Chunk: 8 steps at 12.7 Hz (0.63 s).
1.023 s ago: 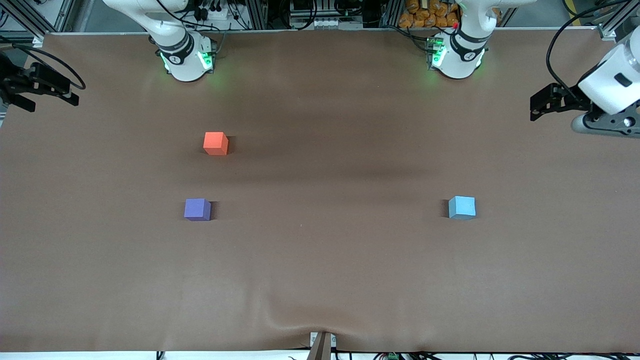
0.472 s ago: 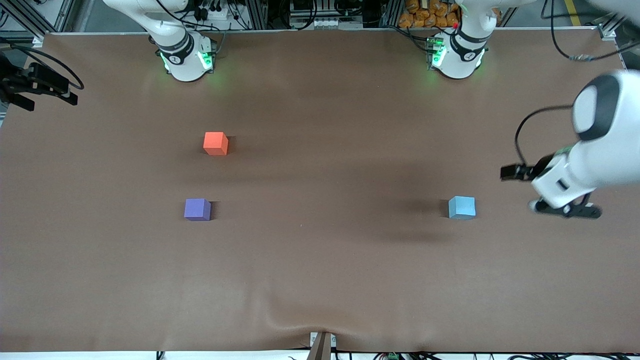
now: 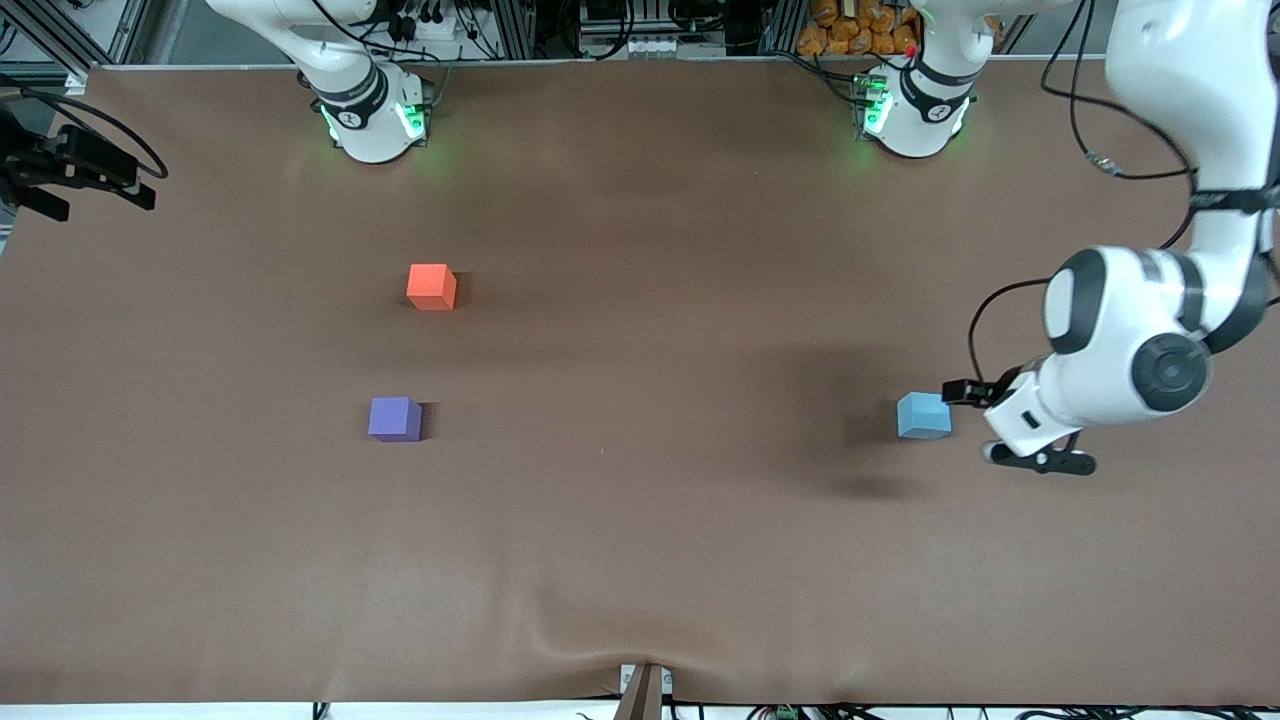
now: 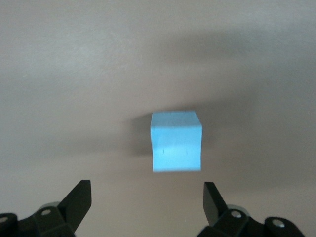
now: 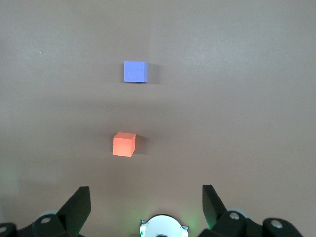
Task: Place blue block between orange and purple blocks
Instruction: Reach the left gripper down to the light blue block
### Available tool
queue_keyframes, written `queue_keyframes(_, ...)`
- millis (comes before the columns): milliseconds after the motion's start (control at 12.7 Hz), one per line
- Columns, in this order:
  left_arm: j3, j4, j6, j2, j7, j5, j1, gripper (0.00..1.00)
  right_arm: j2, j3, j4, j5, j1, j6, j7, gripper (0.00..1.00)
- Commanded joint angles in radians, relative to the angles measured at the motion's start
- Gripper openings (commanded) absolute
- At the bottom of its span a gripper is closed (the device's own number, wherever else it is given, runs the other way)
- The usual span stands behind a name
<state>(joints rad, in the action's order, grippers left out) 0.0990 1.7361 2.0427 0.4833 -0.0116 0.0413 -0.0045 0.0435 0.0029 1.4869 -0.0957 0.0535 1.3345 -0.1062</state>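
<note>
Sitting on the brown desk (image 3: 640, 560) toward the left arm's end, the small light sky-blue matte cube (image 3: 923, 415) rests flat with nothing touching it. Just beside it, toward that same end of the desk, hangs the left gripper (image 3: 962, 392), carried on the white left arm (image 3: 1130, 340), which bends down from above. In the left wrist view the sky-blue cube (image 4: 176, 141) lies ahead of the two dark fingertips (image 4: 79, 197), which are spread wide, wider than the cube, and hold nothing; the cube is not between them.

Well apart from the blue cube, toward the right arm's end of the desk, stand the two other cubes. The small violet-purple matte cube (image 3: 394, 418) lies about as near the front camera as the blue one. The small orange-red matte cube (image 3: 432, 286) lies farther from the front camera than the purple one, with a stretch of bare desk between the two.

The right gripper (image 3: 45, 180) waits over the edge of the desk at the right arm's end. In the right wrist view its fingertips (image 5: 79, 197) are spread wide and empty, with the orange-red cube (image 5: 124, 144) and the violet-purple cube (image 5: 135, 71) both in sight on the desk below.
</note>
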Motion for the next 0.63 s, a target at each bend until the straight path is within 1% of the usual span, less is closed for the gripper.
queue_keyframes(0,0.001,0.048,0.114,0.041,0.074,-0.008,-0.037,1.0,0.009,0.012,0.003,-0.016,0.023,-0.008,-0.012,1.0)
queue_keyframes(236,0.001,0.091,0.194,0.072,0.084,-0.006,-0.043,1.0,0.009,0.012,0.003,-0.018,0.023,-0.008,-0.009,1.0)
queue_keyframes(394,0.001,0.097,0.22,0.098,0.084,-0.003,-0.043,1.0,0.009,0.012,0.003,-0.018,0.023,-0.008,-0.009,1.0)
queue_keyframes(472,0.001,0.097,0.231,0.11,0.084,0.006,-0.045,0.98,0.009,0.012,0.003,-0.018,0.022,-0.009,-0.007,1.0)
queue_keyframes(551,0.001,0.099,0.229,0.11,0.082,0.008,-0.045,0.39,0.009,0.012,0.003,-0.018,0.023,-0.009,-0.007,1.0)
